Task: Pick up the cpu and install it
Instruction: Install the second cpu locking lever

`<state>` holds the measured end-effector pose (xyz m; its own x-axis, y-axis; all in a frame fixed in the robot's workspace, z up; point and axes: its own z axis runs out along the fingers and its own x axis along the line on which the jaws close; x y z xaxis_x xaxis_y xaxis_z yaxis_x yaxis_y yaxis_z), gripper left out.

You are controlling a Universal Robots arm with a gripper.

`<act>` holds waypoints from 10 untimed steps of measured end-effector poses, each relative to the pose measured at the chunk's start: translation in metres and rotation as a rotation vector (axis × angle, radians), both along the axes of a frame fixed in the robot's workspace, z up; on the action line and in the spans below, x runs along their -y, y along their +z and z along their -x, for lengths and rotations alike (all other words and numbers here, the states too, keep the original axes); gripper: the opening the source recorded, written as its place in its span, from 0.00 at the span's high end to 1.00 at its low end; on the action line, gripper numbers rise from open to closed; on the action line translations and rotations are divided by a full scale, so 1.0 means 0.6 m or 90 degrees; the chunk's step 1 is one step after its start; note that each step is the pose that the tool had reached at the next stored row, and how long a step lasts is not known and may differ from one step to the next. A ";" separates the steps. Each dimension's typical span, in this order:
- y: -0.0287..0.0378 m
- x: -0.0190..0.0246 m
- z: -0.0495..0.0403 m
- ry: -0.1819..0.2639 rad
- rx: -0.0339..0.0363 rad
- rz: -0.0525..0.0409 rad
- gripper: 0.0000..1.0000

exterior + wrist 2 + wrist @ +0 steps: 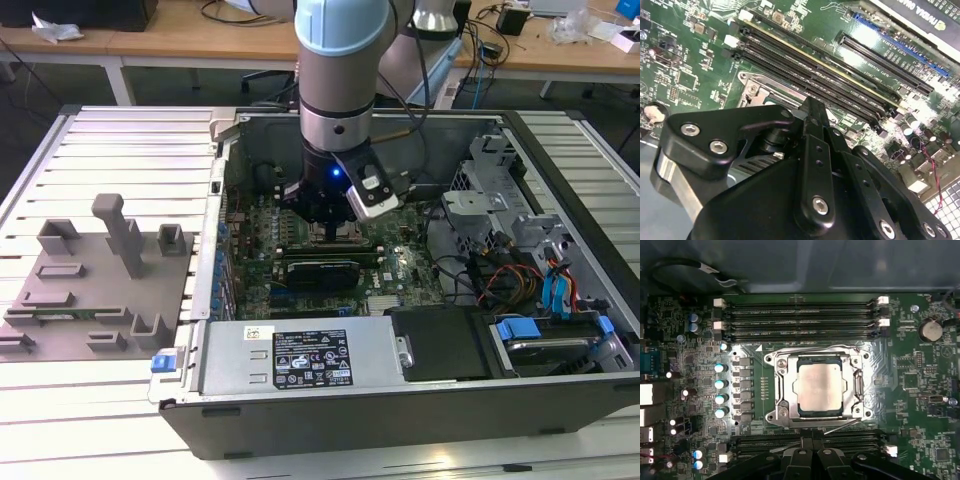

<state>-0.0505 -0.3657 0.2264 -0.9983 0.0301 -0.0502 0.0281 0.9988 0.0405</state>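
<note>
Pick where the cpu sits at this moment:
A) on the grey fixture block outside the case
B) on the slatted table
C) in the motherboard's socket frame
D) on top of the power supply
C: in the first wrist view the cpu lies inside the metal socket frame, between the memory slots.

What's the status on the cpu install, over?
Pincer low over the motherboard, beside the socket; fully shut. Cpu sits in the socket frame, apart from the pincer. Nothing lying across it.

Robotics lab or electronics workshop, opened computer case (pixel 420 300) on a ribbed metal counter (pixel 110 150), grey fixture blocks (pixel 95 280) alongside, cable-strewn wooden desks (pixel 200 35) behind
</note>
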 end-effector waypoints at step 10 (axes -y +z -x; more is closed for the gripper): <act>-0.014 -0.0005 0.018 0.048 0.0000 0.0014 0.89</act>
<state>-0.0613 -0.3654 0.2179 -0.9977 -0.0453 -0.0502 -0.0472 0.9981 0.0383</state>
